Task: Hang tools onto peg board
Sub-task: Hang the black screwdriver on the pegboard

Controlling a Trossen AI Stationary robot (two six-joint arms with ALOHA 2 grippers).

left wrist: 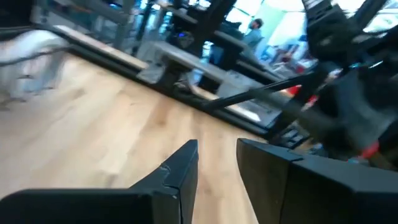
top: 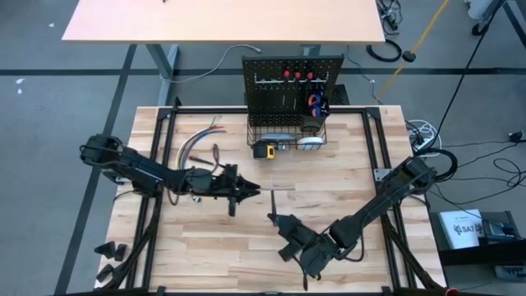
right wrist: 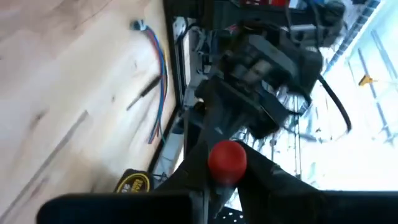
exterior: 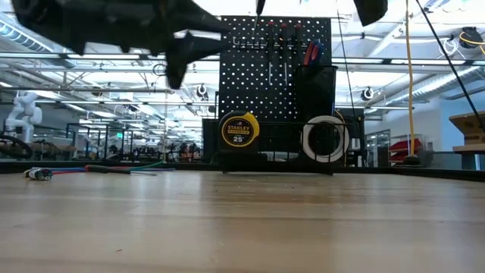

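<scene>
The peg board (top: 292, 86) stands upright at the table's far edge, with red-handled screwdrivers (top: 288, 75) hanging on it. A yellow tape measure (top: 263, 150) sits at its foot. My right gripper (top: 275, 220) is mid-table, above the wood, shut on a screwdriver whose round red handle end (right wrist: 227, 160) shows between its fingers. The shaft is in sight. My left gripper (top: 246, 191) faces it from the left, close by. It is open, and only bare table shows between its fingers (left wrist: 180, 165). My right gripper pinches the screwdriver's red handle end (right wrist: 225, 177) between its two fingers (right wrist: 268, 175). The fingers lie about level and come from the table's near right. The screwdriver is lifted clear of the table. Its shaft points toward the board.
A bundle of coloured wires (top: 197, 144) lies on the table's far left. A black wire basket (top: 283, 140) at the board's foot holds a white round thing (top: 309, 141). Bare wood lies between the arms and the board. A black frame (top: 374, 156) runs round the tabletop.
</scene>
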